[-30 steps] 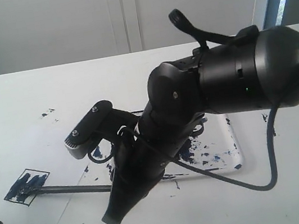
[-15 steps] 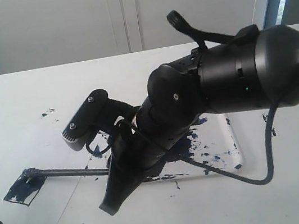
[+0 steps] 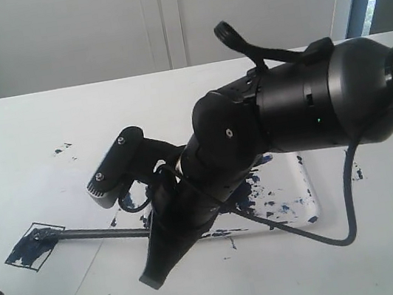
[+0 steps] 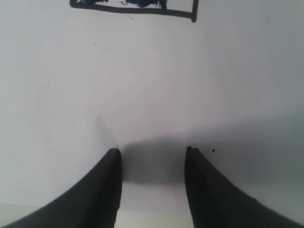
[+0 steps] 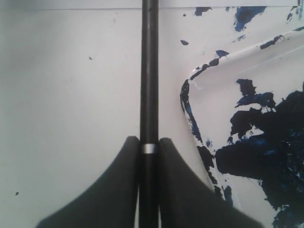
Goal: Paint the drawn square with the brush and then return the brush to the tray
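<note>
With right hand (image 5: 148,142) clamped on the brush (image 3: 98,233), short light strokes should fill the drawn square (image 3: 34,246) at nine o'clock.

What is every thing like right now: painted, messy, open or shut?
drawn square: partly filled with dark blue paint.
brush: held, tip at the square.
tray: blotched with dark paint.
right gripper: shut on the brush.
left gripper: open, empty.

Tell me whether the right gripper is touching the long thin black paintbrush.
Touching. In the right wrist view, the right gripper is closed on the long thin black paintbrush, with both black fingers pressed against its handle and no gap.
</note>
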Action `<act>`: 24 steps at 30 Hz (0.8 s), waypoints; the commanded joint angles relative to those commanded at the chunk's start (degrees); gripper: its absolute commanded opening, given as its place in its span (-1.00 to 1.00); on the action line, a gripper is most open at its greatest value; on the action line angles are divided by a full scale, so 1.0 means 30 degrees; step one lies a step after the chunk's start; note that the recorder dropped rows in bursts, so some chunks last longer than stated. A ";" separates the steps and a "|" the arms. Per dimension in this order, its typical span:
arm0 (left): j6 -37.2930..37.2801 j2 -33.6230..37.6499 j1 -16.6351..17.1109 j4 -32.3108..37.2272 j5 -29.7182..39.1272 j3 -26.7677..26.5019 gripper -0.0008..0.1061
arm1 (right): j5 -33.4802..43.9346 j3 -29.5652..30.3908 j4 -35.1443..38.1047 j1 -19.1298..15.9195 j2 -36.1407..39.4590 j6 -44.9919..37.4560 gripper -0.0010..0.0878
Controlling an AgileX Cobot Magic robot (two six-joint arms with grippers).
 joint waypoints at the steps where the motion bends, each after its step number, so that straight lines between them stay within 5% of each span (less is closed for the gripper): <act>1: 0.0000 0.0000 0.0000 0.0000 0.0000 0.0000 -0.09 | -0.0051 -0.0013 -0.0153 0.0000 0.0000 0.0109 -0.98; 24: 0.0000 0.0000 0.0000 0.0000 -0.0072 0.0000 -0.09 | -0.0235 -0.0196 0.1157 0.0038 0.0038 -0.0276 -0.98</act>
